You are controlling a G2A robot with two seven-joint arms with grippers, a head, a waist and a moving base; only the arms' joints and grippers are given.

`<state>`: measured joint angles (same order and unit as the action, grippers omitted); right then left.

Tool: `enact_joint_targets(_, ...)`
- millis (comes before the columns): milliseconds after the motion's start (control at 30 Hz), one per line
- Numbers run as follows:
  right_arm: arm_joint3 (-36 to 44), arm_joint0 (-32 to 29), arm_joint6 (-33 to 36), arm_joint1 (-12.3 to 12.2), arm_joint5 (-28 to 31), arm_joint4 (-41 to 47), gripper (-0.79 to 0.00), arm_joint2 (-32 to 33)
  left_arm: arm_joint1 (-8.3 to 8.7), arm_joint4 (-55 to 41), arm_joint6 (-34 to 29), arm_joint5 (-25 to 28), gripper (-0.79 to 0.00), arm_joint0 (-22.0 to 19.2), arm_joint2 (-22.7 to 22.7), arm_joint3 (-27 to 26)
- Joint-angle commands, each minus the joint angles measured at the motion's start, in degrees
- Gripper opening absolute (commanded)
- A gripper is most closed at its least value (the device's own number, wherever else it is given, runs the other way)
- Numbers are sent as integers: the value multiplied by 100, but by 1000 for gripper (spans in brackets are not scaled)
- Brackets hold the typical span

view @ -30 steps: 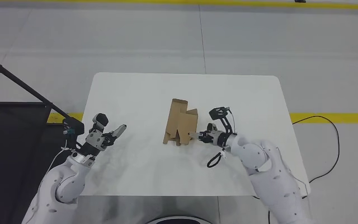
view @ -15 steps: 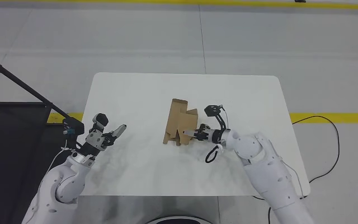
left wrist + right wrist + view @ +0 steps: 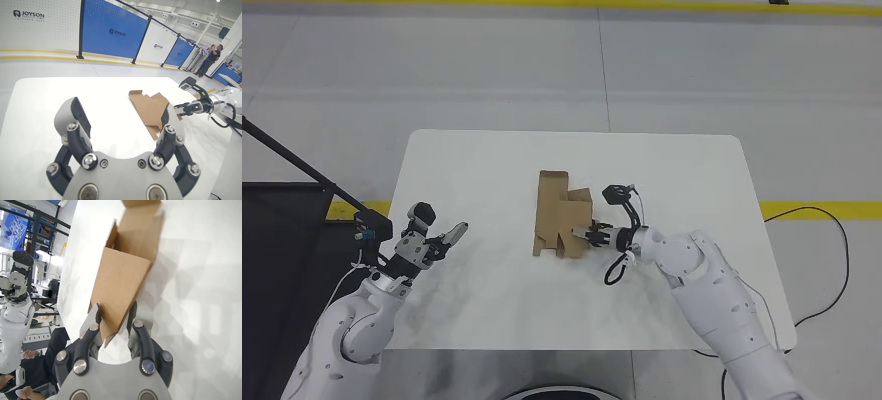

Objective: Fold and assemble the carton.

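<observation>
While my right gripper (image 3: 115,307) pinches the carton (image 3: 122,281) corner, I judge erecting underway; the spread-open left gripper (image 3: 121,107) should brace it.

L pincer (image 3: 122,106) agape, R pincer (image 3: 115,307) – clamped

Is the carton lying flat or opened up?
Partly opened: the carton shows a hollow between its panels, its end flaps are unfolded, and one end is held in the right gripper.
</observation>
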<state>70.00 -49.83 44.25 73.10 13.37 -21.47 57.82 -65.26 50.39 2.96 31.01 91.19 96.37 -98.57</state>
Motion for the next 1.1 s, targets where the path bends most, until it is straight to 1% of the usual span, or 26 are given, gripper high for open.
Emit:
enact_joint_targets(0,-34,18,-17,4,35,26,-785,-3,0,0,0,0,0,0,0,0)
enact_joint_targets(167,-19,-14,-41,-30,227,96,-785,120,0,0,0,0,0,0,0,0)
enact_joint_targets(300,132,-181,28,-119,595,223,-785,400,0,0,0,0,0,0,0,0)
enact_joint_targets(433,529,-549,152,-264,1095,318,-785,832,-2,-33,-34,15,0,-15,-40,-23)
enact_joint_targets(600,1123,-1112,482,-470,1649,458,-785,1471,9,-72,-48,390,0,-183,-130,71)
enact_joint_targets(667,1309,-1320,523,-540,1681,481,-785,1735,20,-271,-63,724,0,-307,-153,226)
enact_joint_targets(800,1627,-1703,706,-661,1926,718,-785,2180,58,-227,-130,1420,0,-566,-195,507)
enact_joint_targets(833,1720,-1787,769,-689,2008,714,-785,2265,67,-198,-150,1503,0,-621,-191,577)
enact_joint_targets(900,1900,-1957,870,-740,2160,679,-785,2405,71,-181,-182,1519,0,-653,-199,610)
enact_joint_targets(1067,1900,-1957,870,-740,2160,679,-785,2405,71,-181,-182,1519,0,-653,-199,610)
